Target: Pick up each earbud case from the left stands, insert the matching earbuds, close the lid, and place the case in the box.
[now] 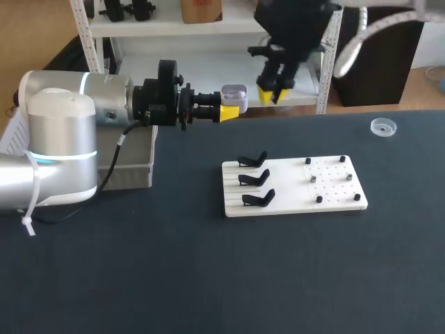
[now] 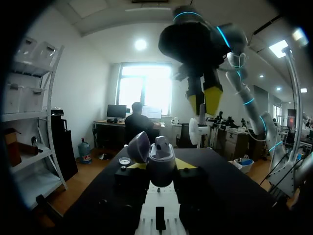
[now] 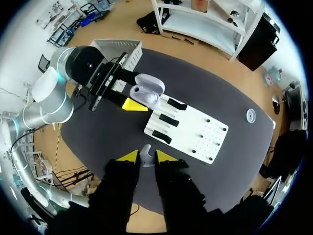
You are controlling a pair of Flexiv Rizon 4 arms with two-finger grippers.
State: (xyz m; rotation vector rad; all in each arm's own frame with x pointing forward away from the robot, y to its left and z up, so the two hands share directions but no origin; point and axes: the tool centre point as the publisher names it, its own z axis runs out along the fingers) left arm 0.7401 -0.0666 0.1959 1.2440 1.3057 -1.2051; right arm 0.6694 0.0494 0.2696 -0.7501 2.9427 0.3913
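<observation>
Box sits at L, by the L arm. L gripper is clamped on the case, lid open, held in the air over the table's far side. Just R of it and higher, R gripper hangs tips-down, tips nearly closed, pinching 1 earbud. Board lies nearer, R of centre, w/ 3 stands, none holding a case. Risks: bud meets its socket off-axis or in the wrong well, catches the rim and pops out of the pinch. A hard push could twist the case in L's grip.
</observation>
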